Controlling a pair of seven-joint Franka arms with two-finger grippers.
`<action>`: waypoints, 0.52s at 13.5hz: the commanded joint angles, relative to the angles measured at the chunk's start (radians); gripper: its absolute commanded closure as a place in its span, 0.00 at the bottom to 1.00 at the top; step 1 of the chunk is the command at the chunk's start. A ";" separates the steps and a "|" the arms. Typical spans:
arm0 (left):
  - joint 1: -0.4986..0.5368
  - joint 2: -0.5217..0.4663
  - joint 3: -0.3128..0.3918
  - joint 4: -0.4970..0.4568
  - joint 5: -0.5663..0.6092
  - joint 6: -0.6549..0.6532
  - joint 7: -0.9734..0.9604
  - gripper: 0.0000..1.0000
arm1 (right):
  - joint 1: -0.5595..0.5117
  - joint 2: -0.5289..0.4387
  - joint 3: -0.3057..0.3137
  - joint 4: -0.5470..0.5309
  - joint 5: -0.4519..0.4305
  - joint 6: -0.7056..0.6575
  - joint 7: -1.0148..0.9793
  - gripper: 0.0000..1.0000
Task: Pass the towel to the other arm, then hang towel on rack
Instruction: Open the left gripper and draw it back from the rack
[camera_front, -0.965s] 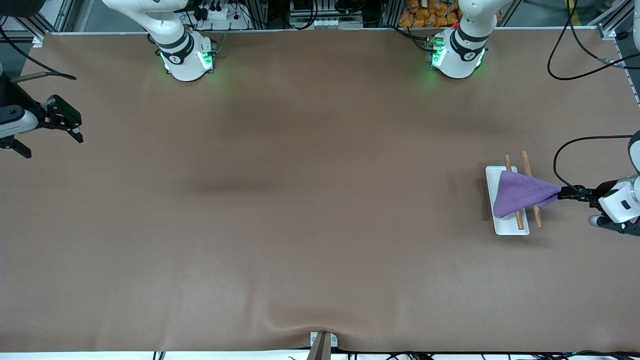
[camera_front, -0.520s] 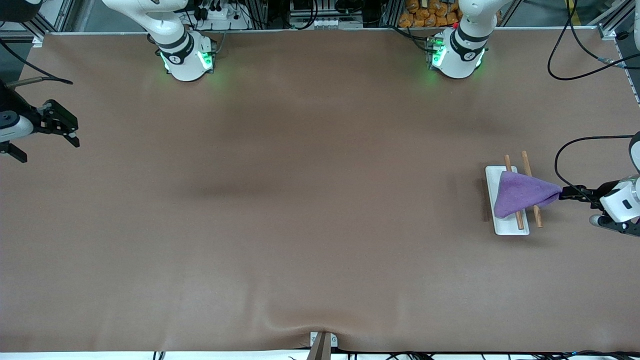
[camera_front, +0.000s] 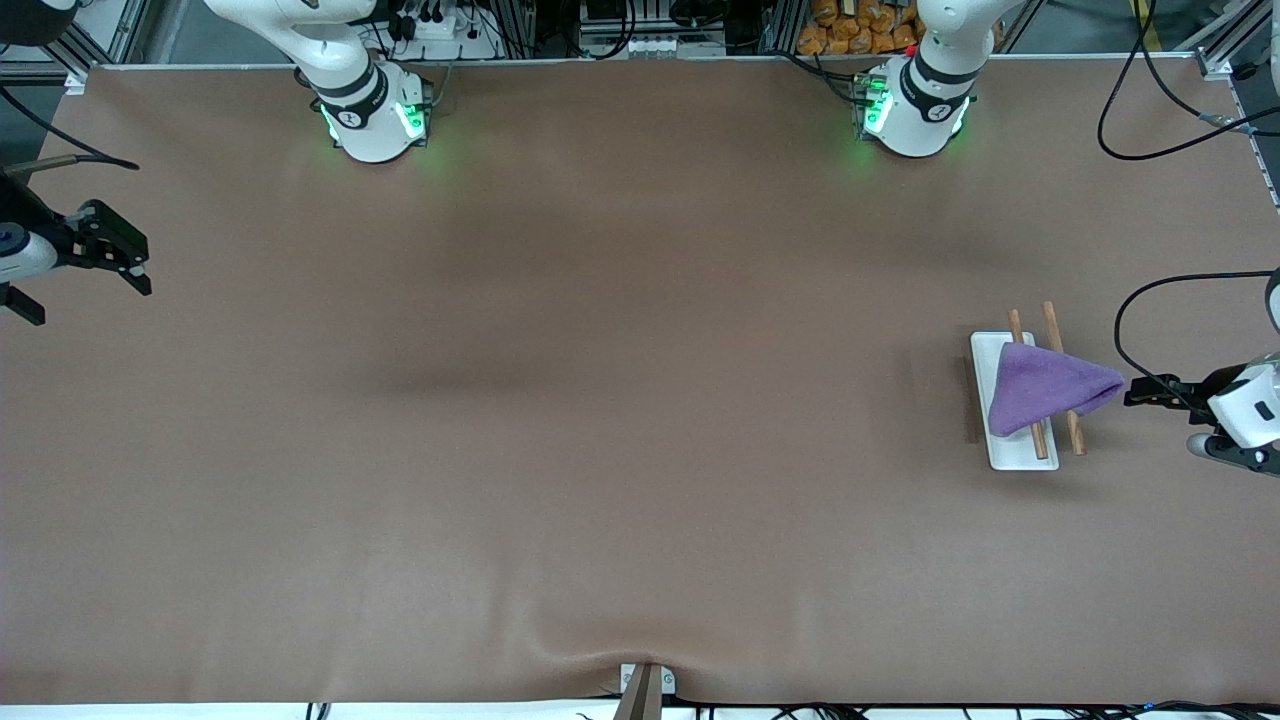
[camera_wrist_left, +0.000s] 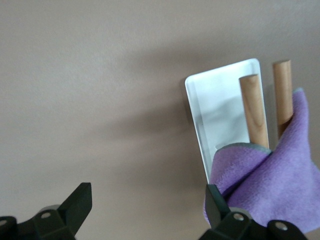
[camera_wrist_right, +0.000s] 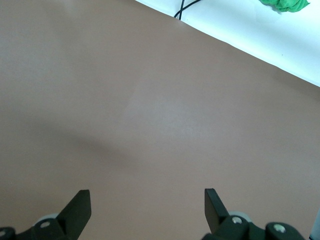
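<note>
Towel (camera_front: 1045, 387) on rack (camera_front: 1012, 455) (unlabelled)

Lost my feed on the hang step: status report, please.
Left end effector open, beside the towel. Right end effector open, waiting at its table end. Towel draped over the rack rods. Nothing in the way.

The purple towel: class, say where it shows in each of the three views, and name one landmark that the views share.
Front view: the towel lies draped over the rack at the left arm's end of the table.
Left wrist view: the towel fills the lower corner, beside one finger of the open left claw.
Right wrist view: not in it.
Shared landmark: the rack's wooden rods.
</note>
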 joint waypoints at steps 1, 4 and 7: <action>0.010 -0.030 -0.012 0.031 -0.018 -0.051 0.027 0.00 | -0.004 0.015 0.005 0.032 -0.018 -0.019 0.018 0.00; 0.008 -0.034 -0.030 0.093 -0.064 -0.137 0.021 0.00 | -0.005 0.015 0.005 0.032 -0.018 -0.018 0.018 0.00; 0.007 -0.069 -0.029 0.126 -0.165 -0.202 0.003 0.00 | -0.005 0.015 0.005 0.032 -0.016 -0.016 0.018 0.00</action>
